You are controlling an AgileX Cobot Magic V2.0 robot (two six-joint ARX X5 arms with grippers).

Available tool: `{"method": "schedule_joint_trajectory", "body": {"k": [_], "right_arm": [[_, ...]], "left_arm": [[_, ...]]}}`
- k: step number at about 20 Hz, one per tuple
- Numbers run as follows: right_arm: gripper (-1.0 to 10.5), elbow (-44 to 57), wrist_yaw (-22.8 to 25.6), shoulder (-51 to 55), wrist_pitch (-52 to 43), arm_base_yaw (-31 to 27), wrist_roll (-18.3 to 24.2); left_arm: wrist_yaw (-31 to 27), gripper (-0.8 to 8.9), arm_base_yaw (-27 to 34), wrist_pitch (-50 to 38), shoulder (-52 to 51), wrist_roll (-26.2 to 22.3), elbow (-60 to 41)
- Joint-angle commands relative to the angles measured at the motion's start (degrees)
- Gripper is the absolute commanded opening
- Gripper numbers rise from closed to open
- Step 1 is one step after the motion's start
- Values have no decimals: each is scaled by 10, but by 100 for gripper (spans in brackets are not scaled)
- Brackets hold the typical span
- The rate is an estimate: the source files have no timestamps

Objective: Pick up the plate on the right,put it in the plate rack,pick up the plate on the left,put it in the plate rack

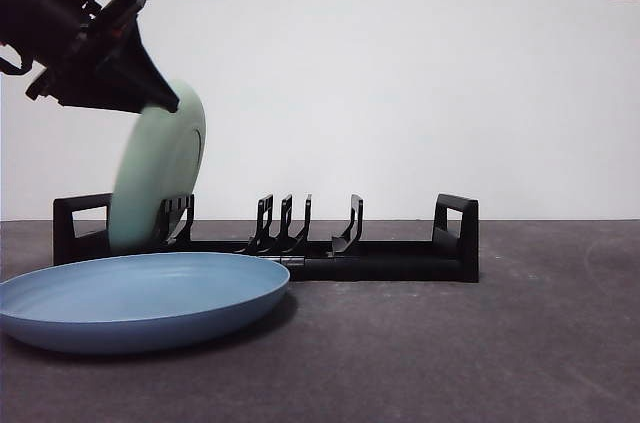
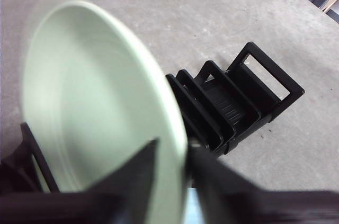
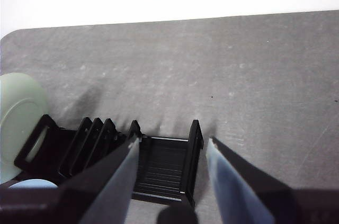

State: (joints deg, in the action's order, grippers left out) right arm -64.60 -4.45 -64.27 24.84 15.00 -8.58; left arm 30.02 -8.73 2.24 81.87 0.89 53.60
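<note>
At the upper left of the front view, the left pincer [image 1: 150, 93] is clamped on the rim of the pale green plate [image 1: 155, 178], which stands tilted in the left end of the plate rack [image 1: 400, 261]. The blue plate [image 1: 140, 298] lies flat on the bench [image 1: 480, 343] in front. The right pincer [image 3: 172, 150] hangs above the rack, jaws apart

The plate rack [image 1: 300, 243] stood across the table [image 1: 520, 343], in the middle. One plate [image 1: 155, 178] stood on edge in the rack's left end, tilted, with the left gripper [image 1: 150, 93] on its upper rim. A second plate [image 1: 140, 298] lay flat on the table, in front of the rack's left half. The right gripper [image 3: 172, 147] hung above the rack's other end.
</note>
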Motion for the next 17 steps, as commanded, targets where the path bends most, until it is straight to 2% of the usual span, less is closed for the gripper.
{"method": "schedule_joint_trajectory", "body": {"k": [1,4,7,8,12,14,17], "right_arm": [[218,2,0,-2,-2,1,-6],[218,2,0,-2,-2,1,-7],[218,2,-1,-2,-1,1,-10],[218,2,-1,-2,1,1,-10],[218,2,-4,-2,19,2,-10],[218,2,-40,-3,32,2,-10],[218,2,-126,-9,50,2,-10]], "left_arm": [[0,198,-11,-1,3,-12,1],[0,220,-18,5,3,-12,1],[-8,418,-24,9,2,-11,1],[-14,448,-26,9,2,-8,1],[-13,448,-28,33,-17,0,1],[-12,448,-28,47,-42,-1,1],[-13,448,-30,65,-90,-11,1]]}}
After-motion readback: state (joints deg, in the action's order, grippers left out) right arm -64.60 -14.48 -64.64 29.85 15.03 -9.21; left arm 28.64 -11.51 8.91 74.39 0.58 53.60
